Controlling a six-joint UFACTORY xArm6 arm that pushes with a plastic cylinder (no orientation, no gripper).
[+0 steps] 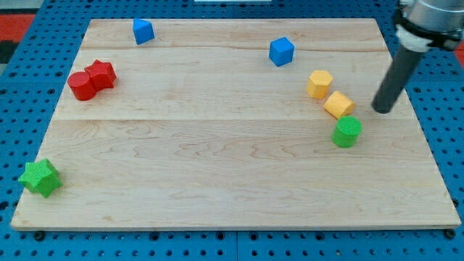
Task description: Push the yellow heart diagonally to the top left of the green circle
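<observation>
Two yellow blocks lie at the view's right. One (338, 105) sits just up-left of the green circle (347, 132), almost touching it. The other (319, 83) lies further up-left. I cannot tell which of the two is the heart. My tip (382, 110) rests on the board to the right of the lower yellow block and up-right of the green circle, apart from both. The dark rod rises from it toward the view's top right.
A blue block (281, 51) lies up-left of the yellow pair, and another blue block (143, 31) sits near the top edge at left. Two red blocks (82, 85) (101, 74) touch at the far left. A green star (40, 177) sits at the bottom left corner.
</observation>
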